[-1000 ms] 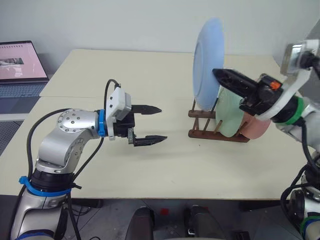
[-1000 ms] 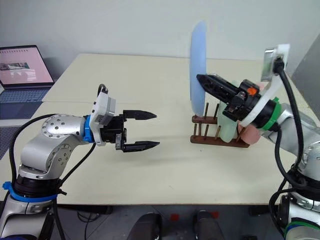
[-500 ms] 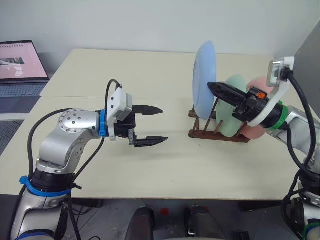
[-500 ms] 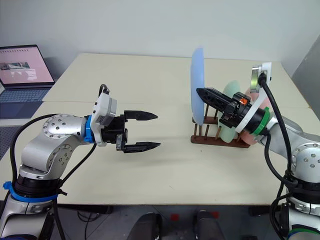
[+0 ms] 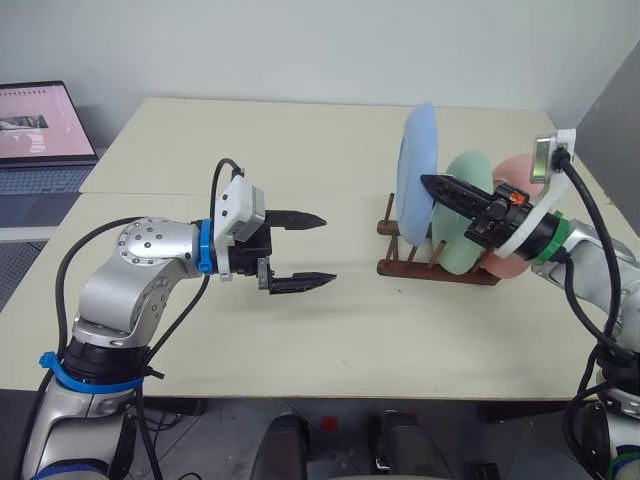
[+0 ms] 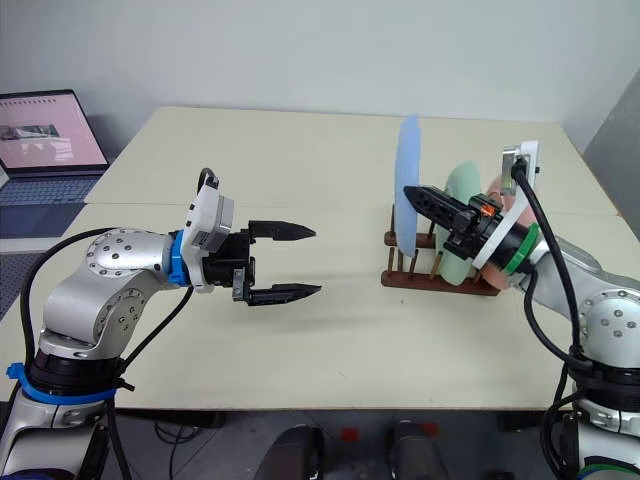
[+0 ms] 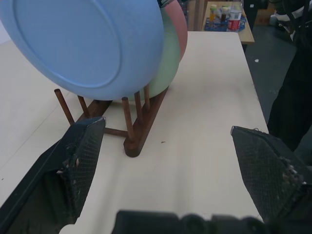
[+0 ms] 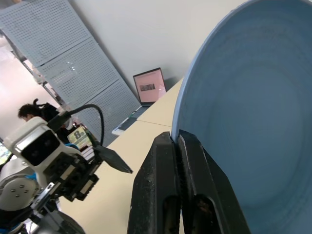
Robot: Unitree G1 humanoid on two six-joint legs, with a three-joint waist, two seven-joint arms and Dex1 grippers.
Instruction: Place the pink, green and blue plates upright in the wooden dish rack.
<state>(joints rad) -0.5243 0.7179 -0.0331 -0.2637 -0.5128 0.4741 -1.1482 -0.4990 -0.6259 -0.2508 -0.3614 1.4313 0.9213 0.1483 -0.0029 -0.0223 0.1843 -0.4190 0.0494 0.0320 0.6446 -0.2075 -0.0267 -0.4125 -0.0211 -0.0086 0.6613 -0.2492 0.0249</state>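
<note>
Cream bench point(image 5: 300, 330). At three o'clock, wooden dish rack point(image 5: 400, 266) holding green plate point(image 5: 470, 180) and pink plate point(image 5: 512, 175). Blue plate point(image 5: 418, 170), clamped in right gripper point(image 5: 432, 183), now being lowered into the left-end slot; release pending. Left gripper point(image 5: 318, 248) spread wide, idle.

blue plate point(image 7: 83, 44): smooth matt | dish rack point(image 7: 131, 122): dark wood | table point(image 5: 300, 330): matt

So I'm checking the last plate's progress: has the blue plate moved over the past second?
Yes. The blue plate, pinched by the right gripper, has come down toward the wooden dish rack, nearer its pegs.
</note>
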